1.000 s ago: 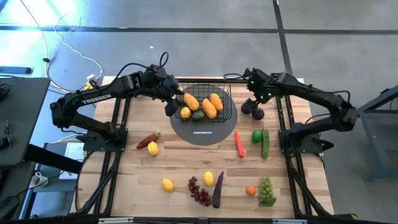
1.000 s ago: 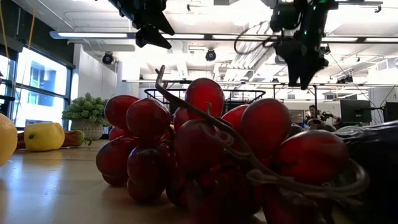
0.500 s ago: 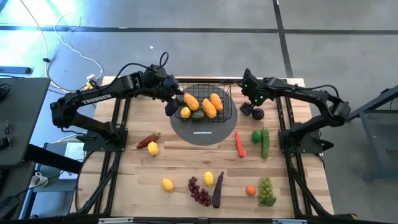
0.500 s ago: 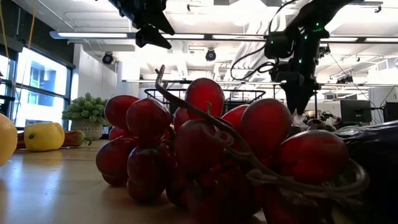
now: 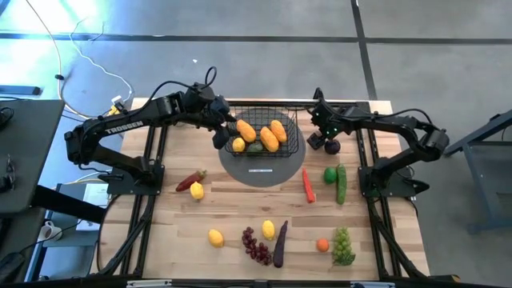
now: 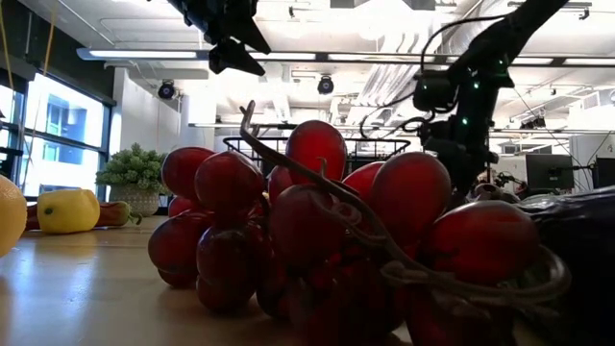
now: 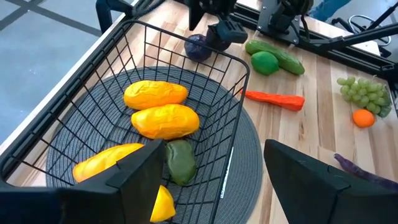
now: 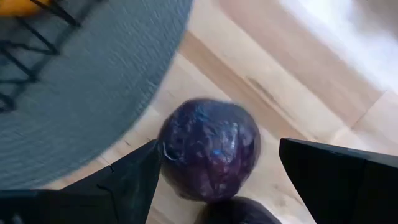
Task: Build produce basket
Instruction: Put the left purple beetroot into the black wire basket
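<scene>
Basket: the black wire-mesh rectangular basket [image 5: 265,134] sits on a round dark grey woven disc [image 5: 262,170] at the far middle of the wooden table [image 5: 160,240].
Inside the basket: three orange mangoes [image 7: 155,94], a yellow lemon [image 5: 238,145] and a dark green avocado [image 7: 180,160], all lying on the mesh floor!
Left gripper: the left gripper [image 5: 219,136] hangs at the basket's left wall, jaws apart, nothing between them.
Right gripper: the right gripper [image 5: 320,141] is down low just right of the basket, fingers spread wide on either side of a round dark purple fruit [image 8: 208,147] lying on the wood at the disc's edge; no grip yet.
Right of the basket: an orange carrot [image 5: 308,185], a round green fruit [image 5: 330,174] and a long green cucumber [image 5: 342,183], side by side.
Left of the basket: a red pepper [image 5: 190,179] touching a second yellow lemon [image 5: 197,190].
Well in front of the basket: red grapes [image 5: 256,245], a long purple eggplant [image 5: 280,243], green grapes [image 5: 342,245] and a small orange [image 5: 322,245].
</scene>
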Tool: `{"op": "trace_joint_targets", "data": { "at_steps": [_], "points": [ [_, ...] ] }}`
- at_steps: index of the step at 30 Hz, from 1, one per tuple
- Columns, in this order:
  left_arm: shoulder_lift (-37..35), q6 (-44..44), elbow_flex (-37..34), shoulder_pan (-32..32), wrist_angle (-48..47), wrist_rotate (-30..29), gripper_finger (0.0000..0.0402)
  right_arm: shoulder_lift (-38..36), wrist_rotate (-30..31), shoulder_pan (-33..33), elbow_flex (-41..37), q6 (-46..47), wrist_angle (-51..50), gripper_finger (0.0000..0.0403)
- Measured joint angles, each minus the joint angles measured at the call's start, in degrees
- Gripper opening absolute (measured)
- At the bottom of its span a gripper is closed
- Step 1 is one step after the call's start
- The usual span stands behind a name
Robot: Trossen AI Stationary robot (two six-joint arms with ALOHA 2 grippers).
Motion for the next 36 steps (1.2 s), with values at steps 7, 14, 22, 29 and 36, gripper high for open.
{"op": "trace_joint_targets", "data": {
  "at_steps": [7, 14, 22, 29, 36],
  "points": [
    [0.0, 0.0, 0.0, 0.0, 0.0, 0.0, 0.0262, 0.0, -0.2, -0.3, -4.2, 1.5, 3.8, 0.0307],
    [0.0, 0.0, 0.0, 0.0, 0.0, 0.0, 0.0262, 0.0, -0.3, -0.3, -4.3, 3.0, 4.7, 0.0252],
    [0.0, 0.0, 0.0, 0.0, 0.0, 0.0, 0.0262, -0.1, -0.2, -0.3, -2.8, 5.7, 3.0, 0.0168],
    [0.0, 0.0, 0.0, 0.1, -0.5, -3.6, 0.0262, -1.8, 4.0, -0.3, 3.6, 9.7, -3.1, 0.0168],
    [-1.9, 0.0, 0.0, 0.1, -0.5, -4.3, 0.0262, -5.5, 5.6, 0.4, 12.5, 14.7, -10.3, 0.0168]
  ]
}}
